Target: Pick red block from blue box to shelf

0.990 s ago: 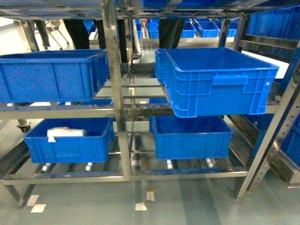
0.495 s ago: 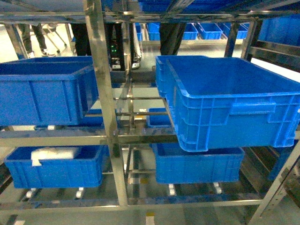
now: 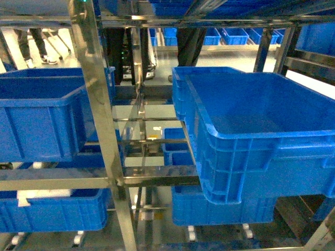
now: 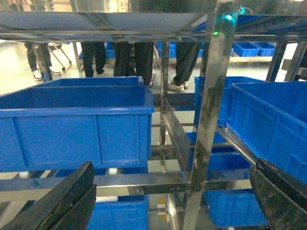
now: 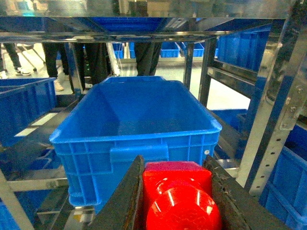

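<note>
Since the earlier head frames the view has closed in on the shelf (image 3: 99, 136): the right-hand blue crate (image 3: 261, 136) on the middle tier fills far more of the picture and the near steel upright has slid left; the base appears to be rolling forward. Red block (image 5: 178, 199) sits clamped between the right gripper (image 5: 175, 201) fingers (image 5: 125, 201), stud facing the wrist camera, held low and in front of the crate's near wall. Left gripper (image 4: 158, 201) spread wide, nothing between its dark fingers (image 4: 57, 201), pointed at the left-hand crate (image 4: 72, 124) and the upright. Blue boxes are in every current view. Judged step: carry the block up to the shelf and set it down, most likely into the open crate ahead of the right arm. To do it well: stop the base short of the protruding crate, which overhangs the rail toward the robot; lift the block above the crate rim before reaching forward, since it now sits below that rim; keep the squeeze firm, as glossy plastic may slip; lower near the crate floor before releasing so the block does not bounce. Keep the left arm tucked clear of the upright. People's legs (image 4: 139, 62) stand beyond the shelf, well apart.
</note>
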### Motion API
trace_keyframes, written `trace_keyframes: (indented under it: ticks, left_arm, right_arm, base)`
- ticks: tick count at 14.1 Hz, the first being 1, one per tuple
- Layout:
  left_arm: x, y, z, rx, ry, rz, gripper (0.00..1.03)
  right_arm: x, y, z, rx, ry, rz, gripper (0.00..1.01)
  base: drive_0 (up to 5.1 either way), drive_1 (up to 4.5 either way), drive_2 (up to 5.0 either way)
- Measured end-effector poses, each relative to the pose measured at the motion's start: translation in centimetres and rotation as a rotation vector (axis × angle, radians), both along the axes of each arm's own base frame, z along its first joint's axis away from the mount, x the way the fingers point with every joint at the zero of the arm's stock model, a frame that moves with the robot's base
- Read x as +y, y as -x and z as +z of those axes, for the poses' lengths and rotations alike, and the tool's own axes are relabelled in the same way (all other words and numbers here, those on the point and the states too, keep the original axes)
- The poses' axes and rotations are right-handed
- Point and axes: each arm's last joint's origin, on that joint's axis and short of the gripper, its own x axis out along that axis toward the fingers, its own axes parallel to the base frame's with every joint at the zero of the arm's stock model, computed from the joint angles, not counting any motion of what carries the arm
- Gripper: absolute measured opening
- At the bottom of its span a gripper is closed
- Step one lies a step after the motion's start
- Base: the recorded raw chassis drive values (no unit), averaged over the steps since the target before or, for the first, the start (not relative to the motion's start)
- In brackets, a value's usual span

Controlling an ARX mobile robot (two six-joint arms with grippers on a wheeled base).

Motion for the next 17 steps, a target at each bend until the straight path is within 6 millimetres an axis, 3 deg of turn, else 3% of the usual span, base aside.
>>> trace_keyframes:
  ticks: [4, 17]
  left_arm:
    - [0.00, 0.00, 0.02, -0.002, 0.000, -0.001, 0.98]
    - [0.00, 0.00, 0.01, -0.001, 0.000, 0.000, 0.98]
  right_arm:
    - [0.00, 0.00, 0.00, 0.000, 0.000, 0.000, 0.28]
    - [0.00, 0.00, 0.00, 0.000, 0.000, 0.000, 0.28]
  base:
    - [0.1, 4.10, -3.8]
    - [0.0, 0.00, 0.0]
